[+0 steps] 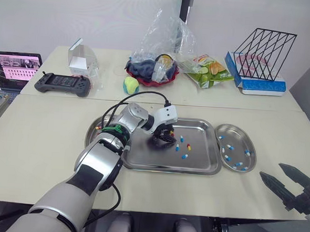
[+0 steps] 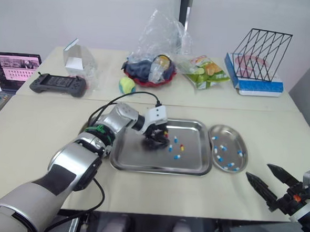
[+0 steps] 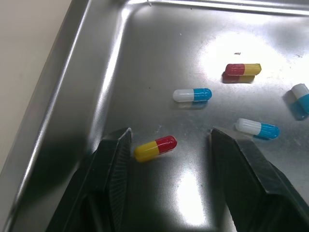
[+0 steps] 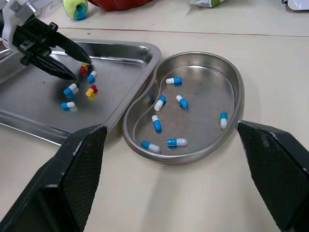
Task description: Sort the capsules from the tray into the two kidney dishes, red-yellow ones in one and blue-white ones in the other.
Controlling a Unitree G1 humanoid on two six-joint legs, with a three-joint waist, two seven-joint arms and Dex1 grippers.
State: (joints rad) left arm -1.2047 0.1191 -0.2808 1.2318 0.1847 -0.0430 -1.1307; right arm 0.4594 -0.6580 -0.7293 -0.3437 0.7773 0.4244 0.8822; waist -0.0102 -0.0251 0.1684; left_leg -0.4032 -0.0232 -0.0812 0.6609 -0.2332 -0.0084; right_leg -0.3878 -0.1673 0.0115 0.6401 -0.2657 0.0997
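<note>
My left gripper [image 1: 165, 139] is down in the steel tray [image 1: 194, 168] and stands open. Between its fingers lies a red-yellow capsule [image 3: 155, 148], close to one finger [image 3: 113, 159]. Beyond it in the tray lie another red-yellow capsule [image 3: 243, 70] and blue-white capsules [image 3: 192, 94]. The right kidney dish [image 1: 254, 153] beside the tray holds several blue-white capsules [image 4: 157, 123]. A second kidney dish [image 1: 92, 129] sits left of the tray, largely hidden by my left arm. Above the table's front right part, my right gripper [image 1: 270, 170] is open and holds nothing.
A laptop stands past the table's left edge; on the far table stand a game controller [image 1: 62, 83], a clear box [image 1: 82, 59], a tennis ball [image 1: 131, 84], a red bowl under a plastic bag [image 1: 152, 68], a snack bag [image 1: 210, 69] and a black wire rack [image 1: 264, 49].
</note>
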